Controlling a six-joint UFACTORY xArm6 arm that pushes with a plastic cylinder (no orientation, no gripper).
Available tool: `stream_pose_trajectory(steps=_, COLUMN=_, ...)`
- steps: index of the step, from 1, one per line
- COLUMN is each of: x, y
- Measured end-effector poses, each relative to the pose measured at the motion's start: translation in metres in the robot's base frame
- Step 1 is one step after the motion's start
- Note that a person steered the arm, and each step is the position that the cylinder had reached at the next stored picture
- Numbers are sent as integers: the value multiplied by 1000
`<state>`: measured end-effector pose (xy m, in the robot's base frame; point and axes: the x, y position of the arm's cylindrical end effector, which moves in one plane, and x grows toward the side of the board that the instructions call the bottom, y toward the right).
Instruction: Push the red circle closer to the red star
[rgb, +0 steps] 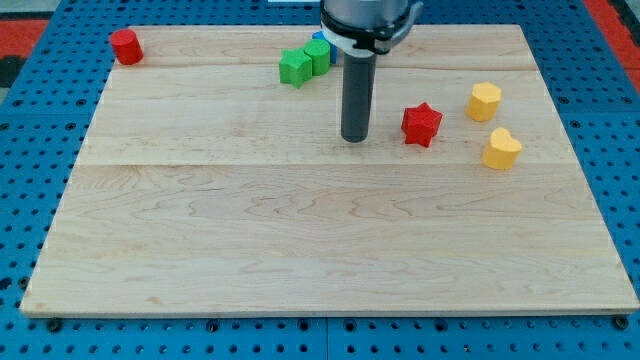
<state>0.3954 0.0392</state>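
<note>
The red circle (126, 46) stands near the board's top left corner. The red star (421, 124) lies right of the board's middle, in its upper half. My tip (354, 139) rests on the board just left of the red star, with a small gap between them. The red circle is far to the tip's upper left.
Two green blocks (304, 62) sit together near the top edge, with a blue block (319, 39) partly hidden behind my rod. A yellow hexagon (484, 101) and a yellow heart-like block (501, 149) lie right of the star. The wooden board (300, 240) lies on a blue perforated table.
</note>
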Motion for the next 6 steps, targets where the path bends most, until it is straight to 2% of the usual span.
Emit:
stream_pose_trajectory(steps=1, x=0, y=62)
stream_pose_trajectory(steps=2, x=24, y=92)
stream_pose_trajectory(steps=3, x=50, y=9)
stream_pose_trajectory(steps=4, x=-1, y=-136)
stream_pose_trajectory(steps=5, x=-80, y=-249)
stream_pose_trajectory(steps=6, x=-88, y=-343)
